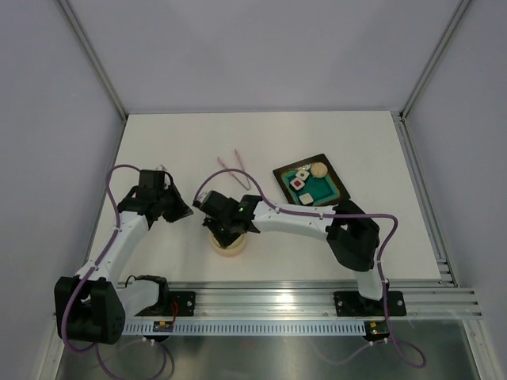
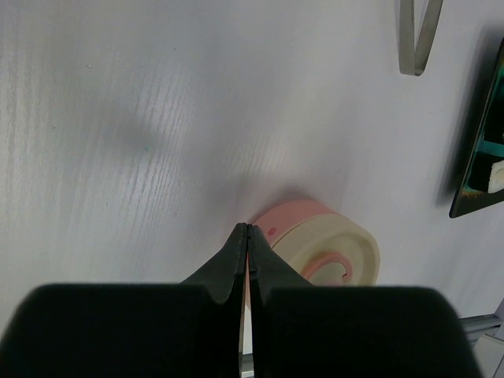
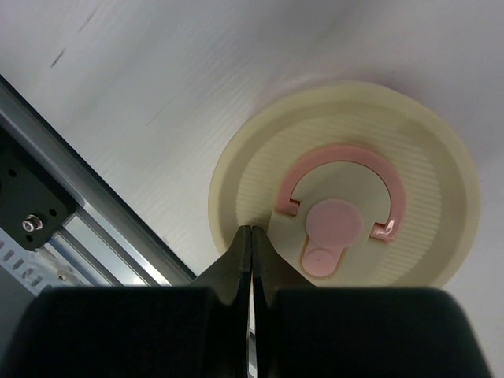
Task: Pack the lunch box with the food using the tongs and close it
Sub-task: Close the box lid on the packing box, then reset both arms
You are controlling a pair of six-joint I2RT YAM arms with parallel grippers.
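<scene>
On the white surface (image 1: 158, 142) sit the dark square tray with teal mat (image 1: 336, 176), the round cream plastic lunch box (image 1: 229, 250), lid on, by the front rail, the slender pale tongs (image 2: 407, 39) beyond it, and small white food blocks (image 1: 298, 184) on the tray. We reckon the box is light, stiff and slippery, so the lid's raised pink curl (image 3: 339, 155) looks the spot to grip. The right hand (image 3: 250, 235), fingers pressed together, hangs over the lid's near rim; the left hand (image 2: 247, 231), likewise closed and empty, hovers just beside the box.
</scene>
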